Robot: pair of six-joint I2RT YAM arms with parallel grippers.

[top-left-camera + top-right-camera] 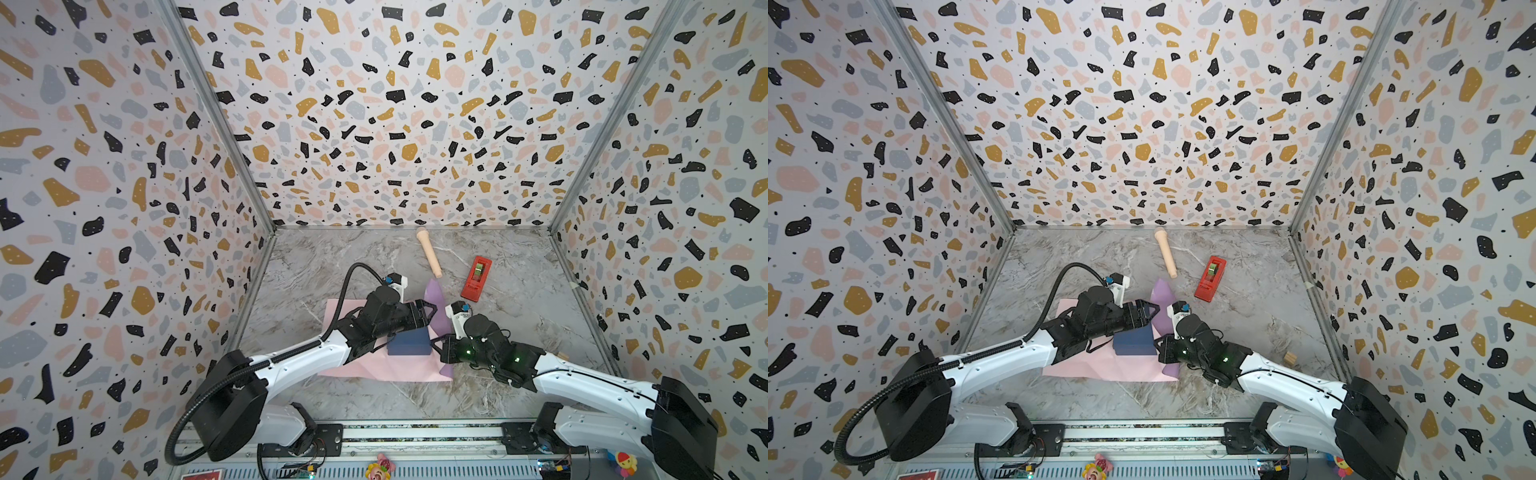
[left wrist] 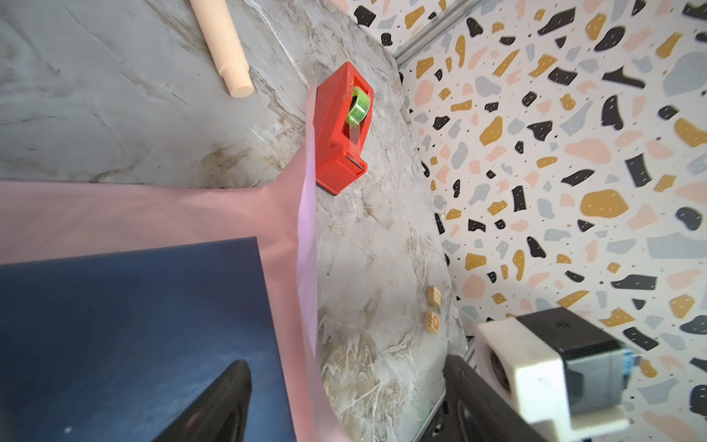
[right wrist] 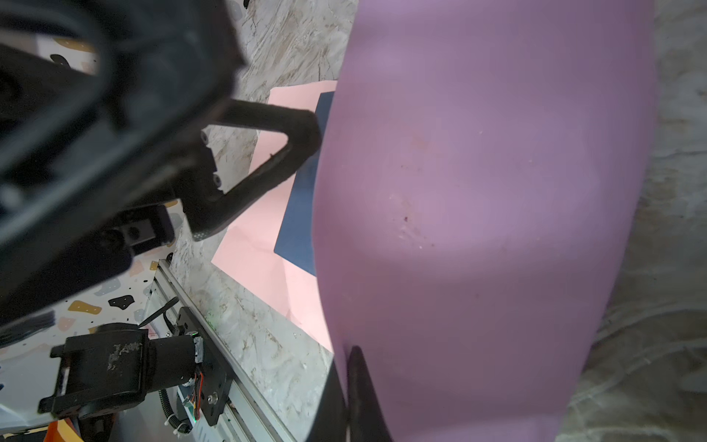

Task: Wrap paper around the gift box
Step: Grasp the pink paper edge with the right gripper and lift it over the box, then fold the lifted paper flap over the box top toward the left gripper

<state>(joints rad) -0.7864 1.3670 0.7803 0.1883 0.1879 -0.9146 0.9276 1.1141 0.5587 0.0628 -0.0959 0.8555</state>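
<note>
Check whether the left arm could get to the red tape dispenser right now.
Probably not straight away. The raised flap of the paper, pinched by the right gripper, stands between the left gripper and the tape dispenser. The arm would likely have to go over or around that flap.

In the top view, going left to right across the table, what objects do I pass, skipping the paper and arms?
dark navy flat gift box, beige toy microphone, red plastic tape dispenser, small wooden block by the right wall

Bright, even light; soft shadows; blurred wrist-view foregrounds.
</note>
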